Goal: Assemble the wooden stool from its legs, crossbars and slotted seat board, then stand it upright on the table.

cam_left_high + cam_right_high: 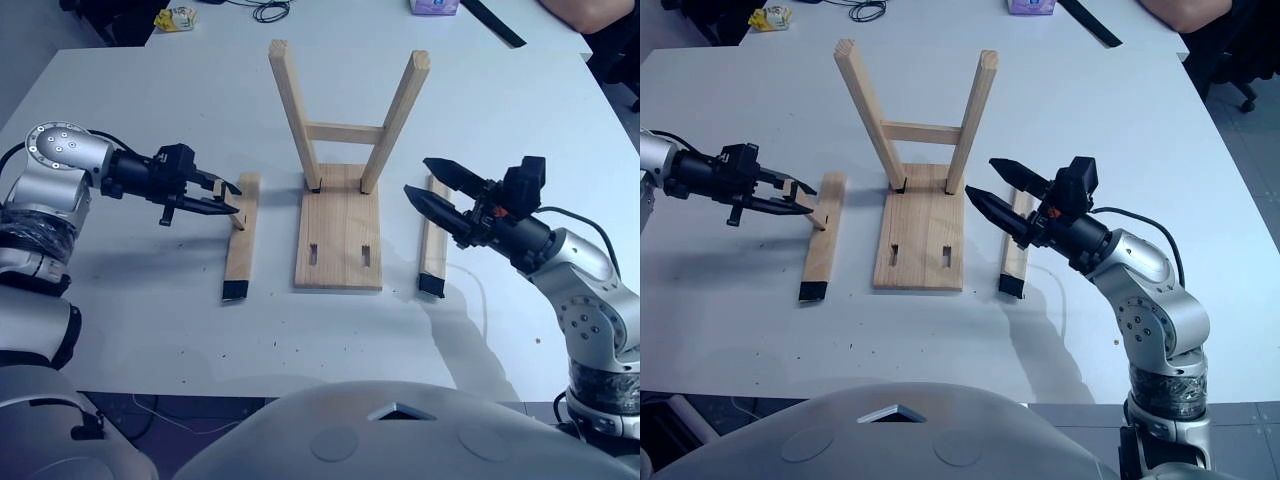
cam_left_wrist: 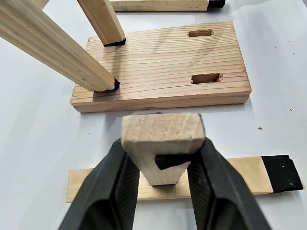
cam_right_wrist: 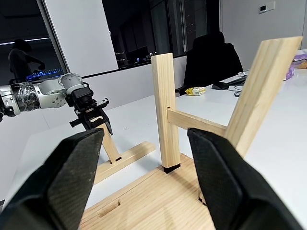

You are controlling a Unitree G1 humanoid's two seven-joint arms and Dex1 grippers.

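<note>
The slotted seat board lies flat mid-table. Two legs stand in its far slots, joined by a crossbar; its two near slots are empty. A loose leg with a black end lies left of the board, and another loose leg lies to its right. My left gripper is shut on a short notched crossbar, whose lower end rests against the left leg. To the right of the board my right gripper hovers open with nothing in it, above the right leg.
A yellow packet, a cable, a purple box and a black strap lie along the far edge of the white table. The table's near strip in front of the board is bare.
</note>
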